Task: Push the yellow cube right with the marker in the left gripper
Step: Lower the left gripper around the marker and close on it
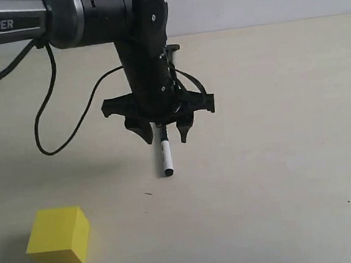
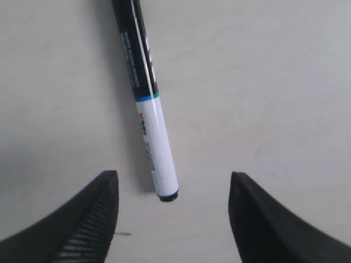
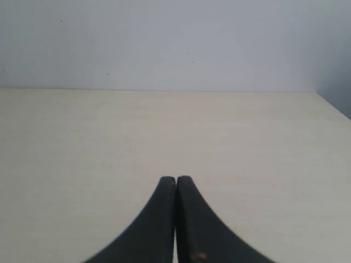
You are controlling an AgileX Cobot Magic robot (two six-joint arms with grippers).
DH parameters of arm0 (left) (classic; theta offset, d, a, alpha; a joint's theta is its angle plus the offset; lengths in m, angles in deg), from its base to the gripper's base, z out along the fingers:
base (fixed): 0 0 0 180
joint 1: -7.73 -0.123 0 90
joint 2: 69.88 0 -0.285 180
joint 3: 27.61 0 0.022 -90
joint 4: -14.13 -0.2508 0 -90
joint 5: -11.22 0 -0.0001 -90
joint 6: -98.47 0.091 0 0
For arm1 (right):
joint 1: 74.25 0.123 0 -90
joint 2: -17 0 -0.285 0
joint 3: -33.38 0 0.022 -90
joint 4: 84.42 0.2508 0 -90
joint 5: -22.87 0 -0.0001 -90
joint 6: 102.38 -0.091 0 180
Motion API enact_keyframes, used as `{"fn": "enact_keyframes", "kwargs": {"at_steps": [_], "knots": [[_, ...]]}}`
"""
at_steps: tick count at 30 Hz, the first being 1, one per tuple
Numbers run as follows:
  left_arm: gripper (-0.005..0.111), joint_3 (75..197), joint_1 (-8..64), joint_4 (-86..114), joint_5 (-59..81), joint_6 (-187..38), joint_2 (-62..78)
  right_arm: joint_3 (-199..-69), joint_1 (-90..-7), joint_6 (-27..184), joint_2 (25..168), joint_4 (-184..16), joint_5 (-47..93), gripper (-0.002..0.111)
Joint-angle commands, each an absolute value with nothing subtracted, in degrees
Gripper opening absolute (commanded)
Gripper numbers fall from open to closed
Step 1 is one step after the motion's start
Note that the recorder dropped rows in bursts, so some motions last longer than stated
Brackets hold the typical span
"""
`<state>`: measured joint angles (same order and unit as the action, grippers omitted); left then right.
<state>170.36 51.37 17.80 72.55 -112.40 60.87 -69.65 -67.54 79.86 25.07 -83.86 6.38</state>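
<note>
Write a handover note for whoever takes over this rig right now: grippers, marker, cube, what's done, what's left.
Left gripper: open, holding nothing, above the table.
Right gripper: shut, nothing between its jaws.
Marker: loose below the left gripper's open jaws, apparently lying on the table, not gripped.
Yellow cube: near left in the exterior view, well apart from marker and left gripper.
Done: no push can be confirmed from these views.
Left: probably regrasp the marker, bring it to the cube's left side, push right.
</note>
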Motion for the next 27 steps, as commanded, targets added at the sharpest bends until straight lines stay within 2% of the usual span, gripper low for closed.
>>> {"fn": "enact_keyframes", "kwargs": {"at_steps": [1, 27], "knots": [[0.058, 170.7, 51.7, 17.6, 70.5, -114.7, 62.0, -69.4, -67.9, 79.9, 24.8, -83.8, 6.6, 0.0], [0.058, 170.7, 49.6, 16.9, 65.9, -116.7, 66.0, -69.4, -67.9, 79.9, 24.8, -83.8, 6.8, 0.0]]}}
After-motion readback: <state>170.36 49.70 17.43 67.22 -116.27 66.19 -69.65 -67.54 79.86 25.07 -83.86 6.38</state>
